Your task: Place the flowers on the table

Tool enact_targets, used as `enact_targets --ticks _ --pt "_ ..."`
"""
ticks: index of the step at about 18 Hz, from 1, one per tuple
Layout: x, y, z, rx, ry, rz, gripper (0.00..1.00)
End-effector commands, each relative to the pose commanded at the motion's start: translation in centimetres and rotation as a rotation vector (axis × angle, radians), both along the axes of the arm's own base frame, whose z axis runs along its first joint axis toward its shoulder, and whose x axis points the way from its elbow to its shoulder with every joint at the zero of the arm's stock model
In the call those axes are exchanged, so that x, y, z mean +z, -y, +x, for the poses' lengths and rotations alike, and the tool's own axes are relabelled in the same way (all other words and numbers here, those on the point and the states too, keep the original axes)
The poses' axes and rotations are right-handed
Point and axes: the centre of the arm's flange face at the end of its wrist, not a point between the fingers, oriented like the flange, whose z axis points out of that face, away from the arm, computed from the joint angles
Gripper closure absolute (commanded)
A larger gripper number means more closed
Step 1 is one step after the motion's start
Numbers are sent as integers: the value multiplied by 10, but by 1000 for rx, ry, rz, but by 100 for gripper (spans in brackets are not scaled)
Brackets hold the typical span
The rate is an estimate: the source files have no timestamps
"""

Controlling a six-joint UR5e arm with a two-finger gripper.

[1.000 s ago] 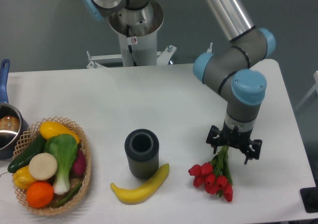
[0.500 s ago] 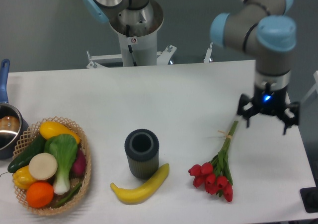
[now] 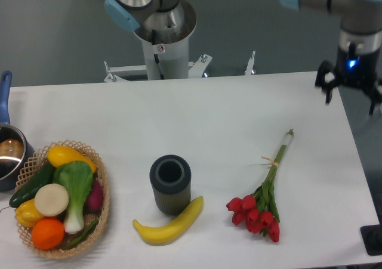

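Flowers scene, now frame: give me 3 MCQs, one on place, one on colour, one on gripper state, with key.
1. Where do the flowers lie?
A. in the basket
B. flat on the table, right of the banana
C. standing in the dark cup

2. What colour are the flower buds?
A. yellow
B. white
C. red

3. What is the gripper doing?
A. open, holding nothing, clear of the flowers
B. clamped on the stems
C. gripping the banana

Key: 1 B, the bunch rests on the white table beside the banana, outside the basket and cup. 2 C, red buds on green stems. 3 A, fingers are spread near the table's far right edge, nothing between them.
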Motion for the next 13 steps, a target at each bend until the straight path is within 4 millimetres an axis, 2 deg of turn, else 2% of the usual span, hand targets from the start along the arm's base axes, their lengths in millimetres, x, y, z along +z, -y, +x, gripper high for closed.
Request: enact_targets --ticks 4,13 --pt "10 30 4 -6 19 13 0" --pt "12 37 3 8 18 81 0"
